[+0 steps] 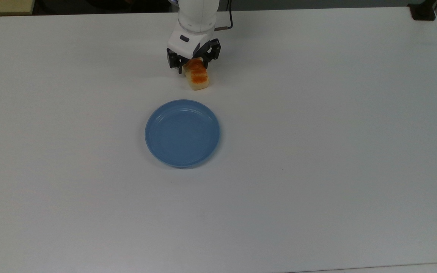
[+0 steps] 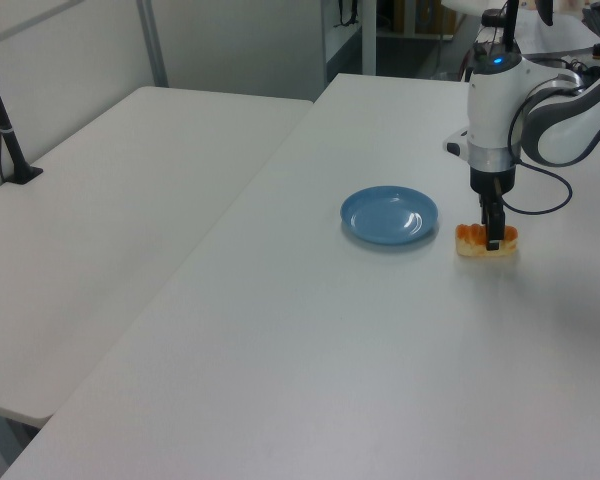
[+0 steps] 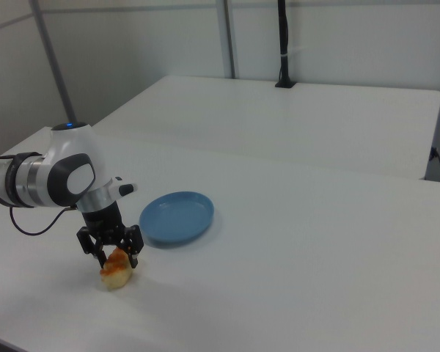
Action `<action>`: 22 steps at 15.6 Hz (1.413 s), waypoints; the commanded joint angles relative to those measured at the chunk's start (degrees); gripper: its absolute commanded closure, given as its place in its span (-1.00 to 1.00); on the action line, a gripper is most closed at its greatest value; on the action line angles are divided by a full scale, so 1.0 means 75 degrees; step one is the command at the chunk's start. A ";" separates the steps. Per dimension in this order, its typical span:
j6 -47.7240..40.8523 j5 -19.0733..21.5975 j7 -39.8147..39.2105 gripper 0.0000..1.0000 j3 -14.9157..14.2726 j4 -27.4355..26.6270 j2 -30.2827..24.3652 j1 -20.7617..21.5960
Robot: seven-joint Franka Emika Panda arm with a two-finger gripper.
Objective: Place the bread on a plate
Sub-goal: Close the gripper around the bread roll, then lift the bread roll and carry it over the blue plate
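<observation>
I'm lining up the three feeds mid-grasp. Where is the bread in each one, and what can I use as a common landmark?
Top view: the bread lies near the top centre, straight above the plate.
Left view: the bread sits at the left view's right, beside the plate.
Right view: the bread is at lower left, below-left of the plate.
Shared landmark: the gripper, open astride the bread's far end.

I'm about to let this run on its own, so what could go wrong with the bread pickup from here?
The gripper straddles the far end of the bread rather than its middle, jaws open. Gripped there, the loaf might tilt or slip as it lifts. It lies on the table apart from the plate, so a drop on the way could leave it on the rim or short of it.
</observation>
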 commanded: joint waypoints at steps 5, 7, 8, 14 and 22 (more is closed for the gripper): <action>0.0107 -0.0190 0.0741 0.12 0.0208 -0.0009 -0.0101 0.0109; 0.0107 -0.0179 0.0753 0.26 0.0208 -0.0010 -0.0101 0.0098; 0.0084 -0.0179 0.0764 0.31 0.0208 -0.0009 -0.0124 0.0098; -0.1214 -0.0050 0.0765 0.31 0.0209 0.0902 -0.0394 0.0004; -0.2974 0.0782 0.1172 0.31 0.0115 0.3854 0.0296 -0.0324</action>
